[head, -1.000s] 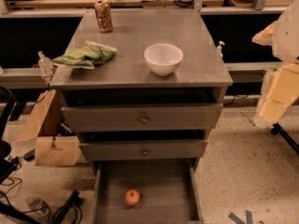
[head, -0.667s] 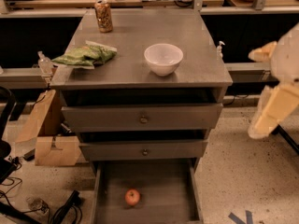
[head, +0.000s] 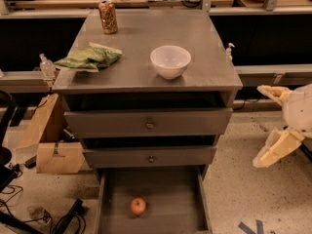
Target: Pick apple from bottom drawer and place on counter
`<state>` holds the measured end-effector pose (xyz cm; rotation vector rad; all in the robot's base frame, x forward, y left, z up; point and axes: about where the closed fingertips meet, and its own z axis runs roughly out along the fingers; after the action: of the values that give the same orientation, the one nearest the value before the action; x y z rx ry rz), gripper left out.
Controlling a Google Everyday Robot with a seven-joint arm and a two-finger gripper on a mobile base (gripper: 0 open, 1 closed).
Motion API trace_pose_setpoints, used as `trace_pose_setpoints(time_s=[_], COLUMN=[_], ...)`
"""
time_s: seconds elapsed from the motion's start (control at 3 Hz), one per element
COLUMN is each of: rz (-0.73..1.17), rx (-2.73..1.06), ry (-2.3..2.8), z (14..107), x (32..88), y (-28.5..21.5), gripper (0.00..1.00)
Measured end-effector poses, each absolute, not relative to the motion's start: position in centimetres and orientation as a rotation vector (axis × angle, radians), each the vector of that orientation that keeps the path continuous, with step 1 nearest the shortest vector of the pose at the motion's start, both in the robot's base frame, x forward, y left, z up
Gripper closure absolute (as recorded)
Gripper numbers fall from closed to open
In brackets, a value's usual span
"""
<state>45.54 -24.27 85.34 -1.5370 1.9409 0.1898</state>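
Note:
The apple [head: 138, 206], small and red-orange, lies on the floor of the open bottom drawer [head: 165, 184], near its front left. The two upper drawers are part open. The counter [head: 146, 52] is the grey metal top of the cabinet. My gripper [head: 264, 126] hangs in the air to the right of the cabinet, at the height of the upper drawers. Its cream fingers [head: 278, 147] are spread apart and hold nothing. It is far from the apple, up and to the right of it.
On the counter stand a white bowl [head: 170, 61], a green crumpled bag [head: 89, 58] at the left edge and a can [head: 108, 16] at the back left. Cardboard pieces [head: 53, 145] and cables lie on the floor at left. Wooden desks run behind.
My gripper has moved down and a little left along the right side of the cabinet. The apple, drawers and counter items have not moved.

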Motion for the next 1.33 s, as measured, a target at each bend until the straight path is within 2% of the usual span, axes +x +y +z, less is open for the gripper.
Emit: trace_pose_setpoints(time_s=[0.33, 1.0, 1.33], rz=[0.206, 0.164, 0.207], rx=[-1.550, -1.624, -1.607], ry=[1.826, 1.754, 1.747], z=[81.6, 81.5, 79.0], x=[45.2, 45.1, 45.4], y=[-24.5, -24.6, -23.6], gripper=[0.00, 0.00, 0.00])
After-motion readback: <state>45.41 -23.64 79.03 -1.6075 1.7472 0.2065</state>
